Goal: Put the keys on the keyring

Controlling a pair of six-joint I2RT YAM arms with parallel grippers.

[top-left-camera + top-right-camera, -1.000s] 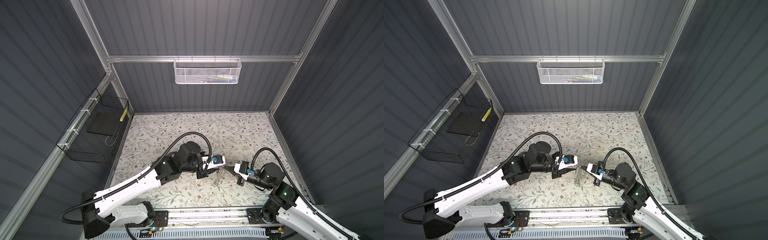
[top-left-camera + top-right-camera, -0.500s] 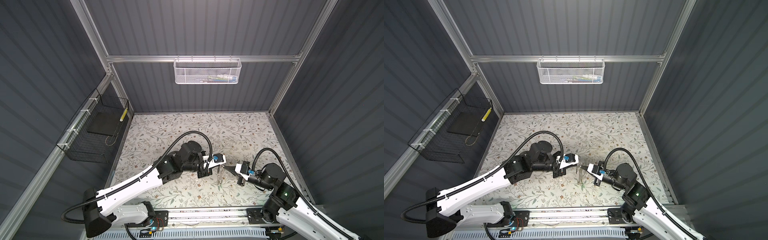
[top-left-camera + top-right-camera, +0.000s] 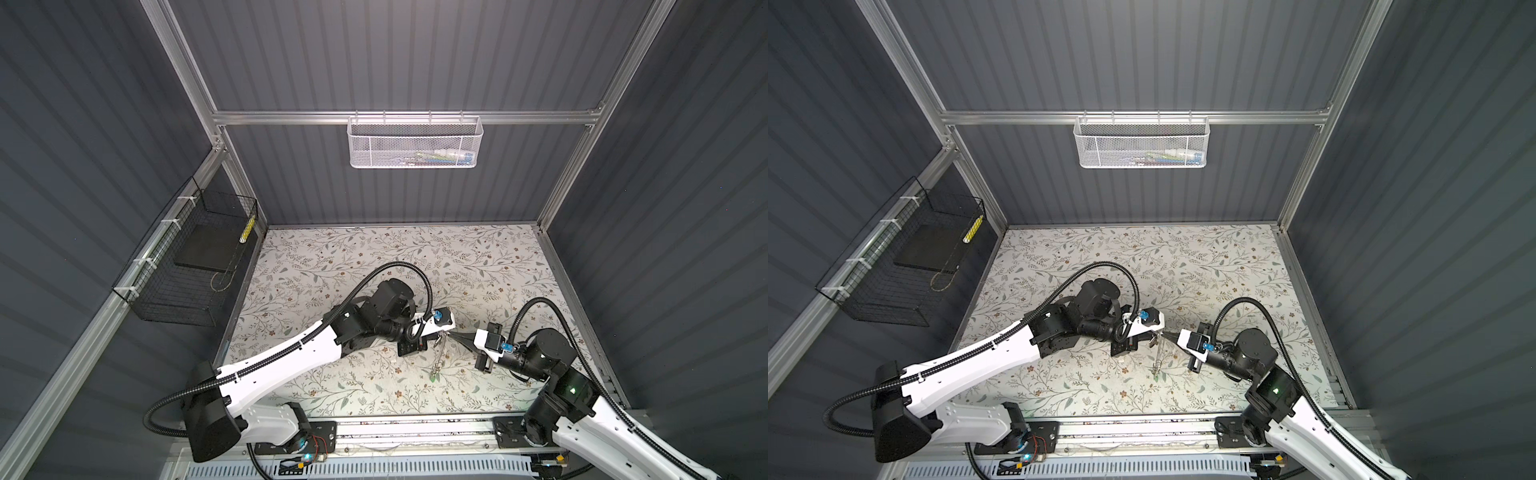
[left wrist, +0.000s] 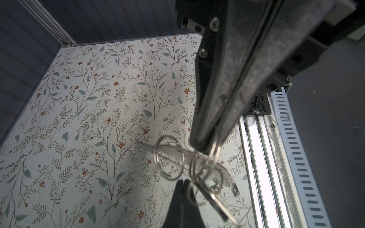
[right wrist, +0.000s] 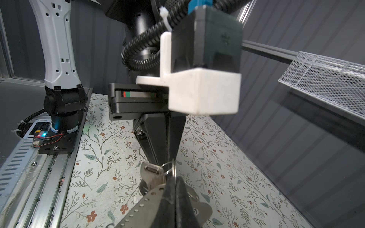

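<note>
Two pairs of fingers: left fingers (image 4: 217, 88) and right fingers (image 5: 182, 203). At their tips are one keyring (image 5: 142, 205), at least two keys clearly seen, and several rings (image 4: 169, 158) too tangled to count. Well away from the fingers hang two baskets: one white basket (image 3: 415, 143) and one black basket (image 3: 183, 274).

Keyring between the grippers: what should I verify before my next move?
1. left gripper shut on a split ring: ok.
2. right gripper shut on the keyring: ok.
3. Tips of the two grippers not touching: ok, close but apart in the left wrist view.
4. Which ring each of the keys sits on: cannot tell, the rings overlap.
5. green tag hanging clear of the table: cannot tell.
</note>
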